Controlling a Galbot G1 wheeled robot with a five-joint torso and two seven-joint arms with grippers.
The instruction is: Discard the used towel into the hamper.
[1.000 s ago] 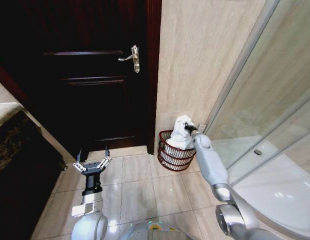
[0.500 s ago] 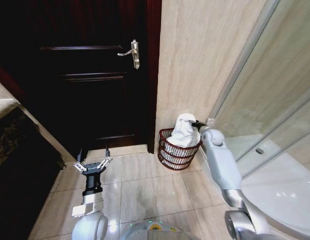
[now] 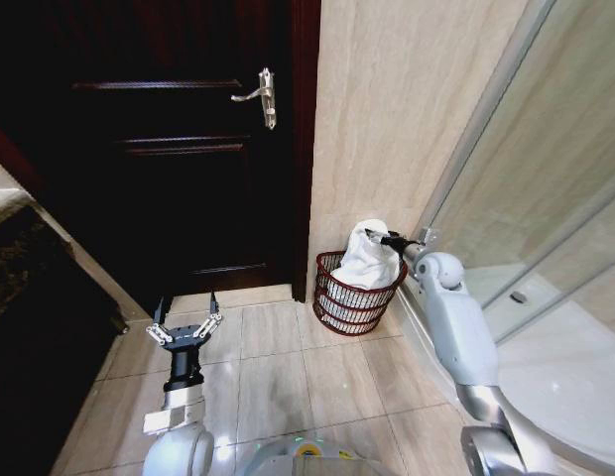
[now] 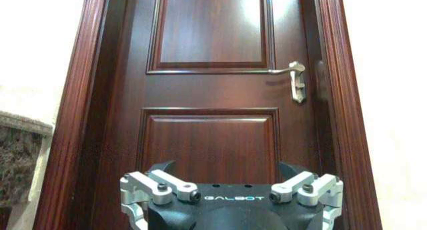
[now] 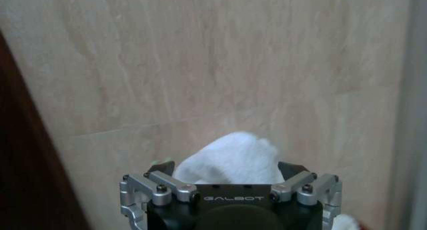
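The reddish-brown openwork hamper [image 3: 353,300] stands on the floor in the corner between the door frame and the shower glass. A white towel [image 3: 367,260] sits in it, heaped up above the rim. My right gripper [image 3: 382,238] hovers at the towel's top, open, its fingers spread. In the right wrist view the towel [image 5: 230,155] bulges just beyond the right gripper [image 5: 228,170], against the beige wall. My left gripper [image 3: 184,315] is held low over the floor tiles in front of the door, open and holding nothing, as the left wrist view of it [image 4: 227,167] confirms.
A dark wooden door [image 3: 188,178] with a metal handle [image 3: 260,97] is shut ahead. The tiled wall [image 3: 387,119] rises behind the hamper. The glass shower screen [image 3: 546,218] and white tray [image 3: 565,367] bound the right. A dark stone counter [image 3: 20,288] lies left.
My right arm has swung to the right and its gripper has risen a little at the towel's top. The towel stays in the hamper. The head camera has shifted slightly.
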